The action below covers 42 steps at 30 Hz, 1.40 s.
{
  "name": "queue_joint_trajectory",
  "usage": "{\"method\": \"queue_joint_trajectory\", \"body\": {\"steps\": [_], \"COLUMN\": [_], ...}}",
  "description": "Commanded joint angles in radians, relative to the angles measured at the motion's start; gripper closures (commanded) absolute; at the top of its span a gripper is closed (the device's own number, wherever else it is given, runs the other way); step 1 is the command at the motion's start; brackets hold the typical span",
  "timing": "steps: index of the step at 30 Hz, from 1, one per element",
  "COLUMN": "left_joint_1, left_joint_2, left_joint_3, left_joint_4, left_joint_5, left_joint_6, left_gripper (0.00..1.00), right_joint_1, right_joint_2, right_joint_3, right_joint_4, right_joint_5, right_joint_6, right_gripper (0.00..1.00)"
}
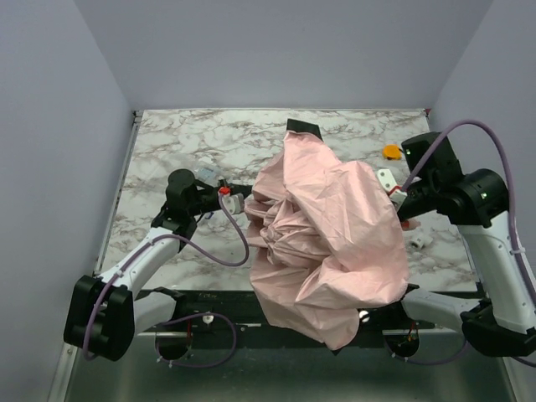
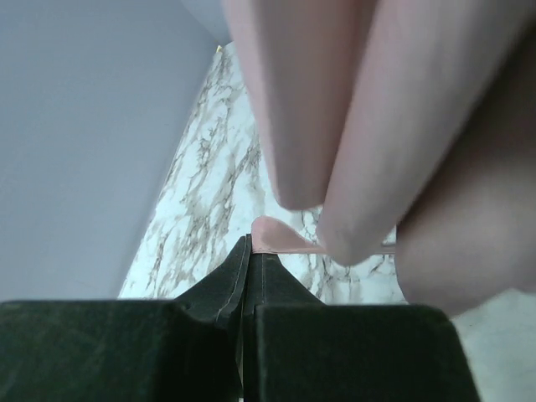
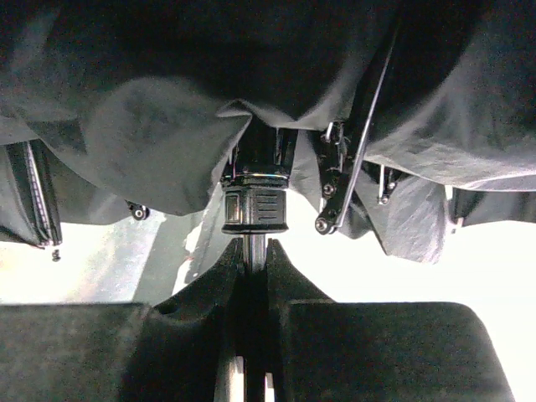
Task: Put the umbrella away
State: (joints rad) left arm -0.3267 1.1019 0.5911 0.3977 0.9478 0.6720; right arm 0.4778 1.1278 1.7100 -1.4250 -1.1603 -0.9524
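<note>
The pale pink umbrella [image 1: 327, 226] is held up half-collapsed and crumpled above the middle of the marble table [image 1: 184, 142], its canopy hanging over the near edge. My left gripper [image 1: 237, 203] is at the canopy's left edge. In the left wrist view the gripper [image 2: 251, 243] is shut, with a pink fabric tab [image 2: 280, 237] pinched at its tip and canopy folds [image 2: 335, 100] above. My right gripper [image 1: 392, 191] is at the canopy's right side. In the right wrist view the gripper [image 3: 255, 247] is shut on the slim metal shaft [image 3: 255, 244] just below a black collar [image 3: 254, 205], under the canopy [image 3: 159, 126] and ribs [image 3: 360, 151].
A small orange object [image 1: 391, 151] lies at the back right, near the right arm. A small white piece [image 1: 419, 240] lies by the right edge. A black flat item [image 1: 303, 127] shows behind the canopy at the back. Grey walls enclose the table.
</note>
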Motion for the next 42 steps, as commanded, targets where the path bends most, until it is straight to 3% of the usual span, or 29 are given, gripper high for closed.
{"method": "queue_joint_trajectory", "body": {"steps": [1, 15, 25, 37, 42], "left_joint_1": [0.006, 0.006, 0.008, 0.008, 0.001], "left_joint_2": [0.047, 0.109, 0.196, 0.369, 0.431], "left_joint_3": [0.020, 0.098, 0.186, 0.416, 0.497], "left_joint_4": [0.154, 0.174, 0.207, 0.191, 0.135], "left_joint_5": [-0.021, -0.032, -0.015, 0.004, -0.005], "left_joint_6": [-0.032, 0.063, 0.047, 0.026, 0.071], "left_gripper": [1.00, 1.00, 1.00, 1.00, 1.00], "right_joint_1": [0.056, 0.199, 0.236, 0.257, 0.148], "right_joint_2": [-0.005, 0.066, 0.064, 0.228, 0.364], "right_joint_3": [-0.095, -0.304, -0.470, -0.474, -0.408], "right_joint_4": [0.004, 0.009, 0.137, 0.291, 0.299], "right_joint_5": [0.033, 0.152, 0.303, 0.428, 0.370], "right_joint_6": [-0.063, -0.255, -0.342, -0.168, -0.125], "right_gripper": [1.00, 1.00, 1.00, 1.00, 1.00]}}
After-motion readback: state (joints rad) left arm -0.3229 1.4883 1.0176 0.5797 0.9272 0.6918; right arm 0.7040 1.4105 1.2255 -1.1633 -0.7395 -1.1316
